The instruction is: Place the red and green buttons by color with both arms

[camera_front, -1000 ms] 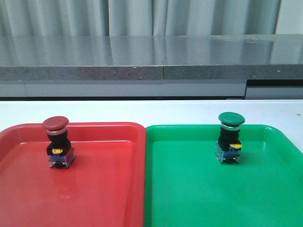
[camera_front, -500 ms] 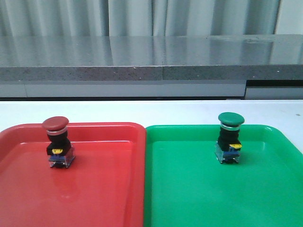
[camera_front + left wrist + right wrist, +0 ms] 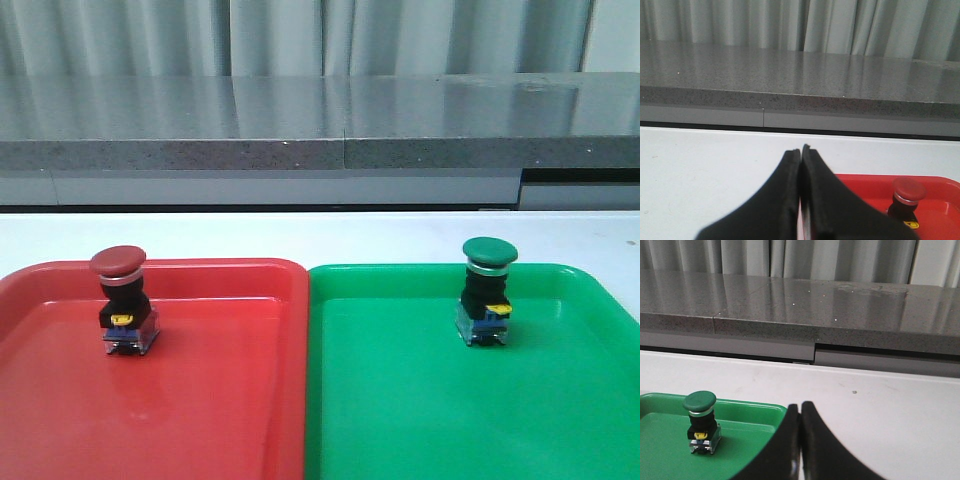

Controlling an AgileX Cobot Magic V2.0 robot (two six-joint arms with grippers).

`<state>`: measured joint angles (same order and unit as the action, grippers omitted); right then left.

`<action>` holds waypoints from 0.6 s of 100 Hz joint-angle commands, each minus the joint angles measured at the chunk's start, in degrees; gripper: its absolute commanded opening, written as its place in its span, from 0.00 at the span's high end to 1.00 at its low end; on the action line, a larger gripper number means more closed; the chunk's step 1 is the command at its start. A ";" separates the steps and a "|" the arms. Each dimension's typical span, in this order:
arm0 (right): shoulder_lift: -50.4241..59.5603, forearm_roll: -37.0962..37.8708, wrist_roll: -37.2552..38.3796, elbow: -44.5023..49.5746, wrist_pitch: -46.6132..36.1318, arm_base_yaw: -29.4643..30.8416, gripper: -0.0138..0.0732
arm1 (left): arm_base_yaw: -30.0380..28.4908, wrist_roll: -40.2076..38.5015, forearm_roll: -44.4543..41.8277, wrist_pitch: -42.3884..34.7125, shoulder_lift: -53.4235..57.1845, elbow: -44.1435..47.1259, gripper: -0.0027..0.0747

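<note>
Red button (image 3: 120,300) stands upright in the red tray (image 3: 220,400) toward the surface's (image 3: 320,235) left edge; green button (image 3: 487,290) stands in the green tray (image 3: 420,400) toward its right edge. Left fingers (image 3: 790,165) and right fingers (image 3: 792,412) are clenched, seemingly on nothing, well apart from the buttons.

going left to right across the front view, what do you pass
red tray → red button standing in it → green tray → green button standing in it
</note>
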<state>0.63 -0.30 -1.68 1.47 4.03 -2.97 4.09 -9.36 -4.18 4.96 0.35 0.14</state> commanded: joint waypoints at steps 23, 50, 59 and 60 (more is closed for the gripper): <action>1.15 -0.04 -0.70 -0.74 -4.64 0.34 0.97 | 0.44 -0.41 0.02 -4.50 1.75 2.32 0.99; 1.15 -0.04 -0.70 -0.74 -4.64 0.34 0.97 | 0.44 -0.41 0.02 -4.50 1.75 2.32 0.99; 1.15 -0.04 -0.70 -0.74 -4.64 0.34 0.97 | 0.44 -0.41 0.02 -4.50 1.75 2.32 0.99; 1.15 -0.04 -0.70 -0.74 -4.64 0.34 0.97 | 0.44 -0.41 0.02 -4.50 1.75 2.32 0.99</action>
<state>0.63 -0.39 -1.80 1.56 3.50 -2.97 4.09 -9.36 -4.18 4.96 0.35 0.14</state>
